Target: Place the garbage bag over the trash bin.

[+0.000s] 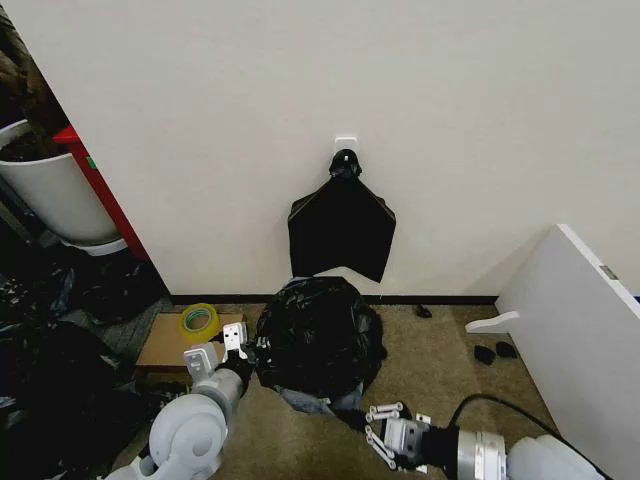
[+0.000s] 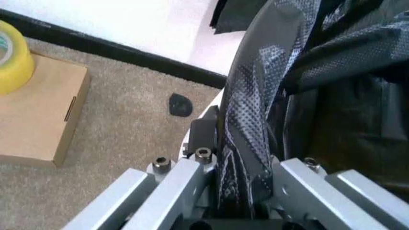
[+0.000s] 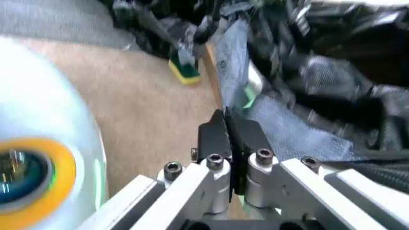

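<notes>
The garbage bag (image 1: 318, 335), glossy crinkled black film, hangs open over the rim of the bin on the carpet in front of the wall. It covers the trash bin, which is hidden in the head view. My left gripper (image 1: 228, 347) is at the bag's left edge. In the left wrist view a strip of the bag's film (image 2: 249, 96) runs between the left gripper's (image 2: 246, 141) fingers, which are shut on it. My right gripper (image 1: 382, 430) is low at the bag's near right side. In the right wrist view its pads (image 3: 225, 134) are pressed together, beside the film (image 3: 288, 129).
A flat black bundle (image 1: 342, 225) hangs on the wall behind. A cardboard box (image 1: 165, 345) with a yellow tape roll (image 1: 199, 321) lies left of the bag. Farther left are a bigger white tub (image 1: 50, 195) and rumpled dark plastic (image 1: 50, 390). A white board (image 1: 580, 320) stands at right.
</notes>
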Motion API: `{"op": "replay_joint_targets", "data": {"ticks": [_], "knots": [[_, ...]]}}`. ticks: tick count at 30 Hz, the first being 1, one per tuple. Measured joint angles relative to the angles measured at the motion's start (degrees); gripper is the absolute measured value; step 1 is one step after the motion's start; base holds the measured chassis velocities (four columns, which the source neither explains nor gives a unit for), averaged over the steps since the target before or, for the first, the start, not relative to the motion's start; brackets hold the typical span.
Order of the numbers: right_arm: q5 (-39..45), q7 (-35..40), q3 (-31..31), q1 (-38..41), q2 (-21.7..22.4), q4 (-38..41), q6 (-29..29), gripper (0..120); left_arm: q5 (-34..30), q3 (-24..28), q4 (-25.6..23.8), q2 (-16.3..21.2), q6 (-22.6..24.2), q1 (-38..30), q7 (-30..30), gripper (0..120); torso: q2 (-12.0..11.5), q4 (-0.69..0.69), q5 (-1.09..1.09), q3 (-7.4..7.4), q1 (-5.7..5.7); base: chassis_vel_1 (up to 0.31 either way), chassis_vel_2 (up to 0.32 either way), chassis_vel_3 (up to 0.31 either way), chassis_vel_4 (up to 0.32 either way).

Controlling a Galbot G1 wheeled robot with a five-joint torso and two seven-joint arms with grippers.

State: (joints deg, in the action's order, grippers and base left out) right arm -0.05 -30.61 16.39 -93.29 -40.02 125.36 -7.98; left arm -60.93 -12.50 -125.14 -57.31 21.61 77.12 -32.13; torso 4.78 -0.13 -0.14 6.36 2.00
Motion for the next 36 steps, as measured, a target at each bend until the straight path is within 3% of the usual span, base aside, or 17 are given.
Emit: {"op": "replay_joint_targets", "data": {"ticks": [13, 19, 28, 33, 35, 36], "knots": [[-6.09, 1.95, -1.44, 4.78, -3.65, -10.18, -3.13, 0, -9.91, -2.15, -3.14, 0.90, 5.32, 0.28, -4.19, 1, 0.00, 0.00, 0.00, 0.00, 0.00, 0.000, 0.000, 0.000, 0.000], [-7.56, 2.13, -1.37, 6.16, -4.19, -13.03, -3.35, 0, -11.50, -2.88, -3.75, 1.20, 7.67, 0.49, -5.03, 1, 0.00, 0.00, 0.00, 0.00, 0.00, 0.000, 0.000, 0.000, 0.000], [-7.89, 1.36, -0.41, 6.38, -4.22, -14.79, -4.50, 0, -9.46, -3.43, -3.65, 1.87, 7.67, 1.01, -2.74, 1, 0.00, 0.00, 0.00, 0.00, 0.00, 0.000, 0.000, 0.000, 0.000], [-6.76, 0.57, 0.80, 4.58, -4.33, -13.62, -6.28, 0, -7.09, -3.18, -2.61, 1.02, 4.94, 0.66, -1.62, 1, 0.00, 0.00, 0.00, 0.00, 0.00, 0.000, 0.000, 0.000, 0.000], [-5.39, 0.01, 1.62, 3.50, -4.59, -13.19, -8.17, 12, -6.80, -3.05, -1.72, 0.43, 4.19, 0.31, -1.76, 1, 0.00, 0.00, -0.01, 0.00, 0.00, 0.000, 0.000, 0.000, 0.000], [-5.39, 0.01, 1.62, 3.50, -4.59, -13.19, -8.17, 12, -6.80, -3.05, -1.72, 0.43, 4.19, 0.31, -1.76, 1, 0.00, 0.00, -0.01, 0.00, 0.00, 0.000, 0.000, 0.000, 0.000]]}}
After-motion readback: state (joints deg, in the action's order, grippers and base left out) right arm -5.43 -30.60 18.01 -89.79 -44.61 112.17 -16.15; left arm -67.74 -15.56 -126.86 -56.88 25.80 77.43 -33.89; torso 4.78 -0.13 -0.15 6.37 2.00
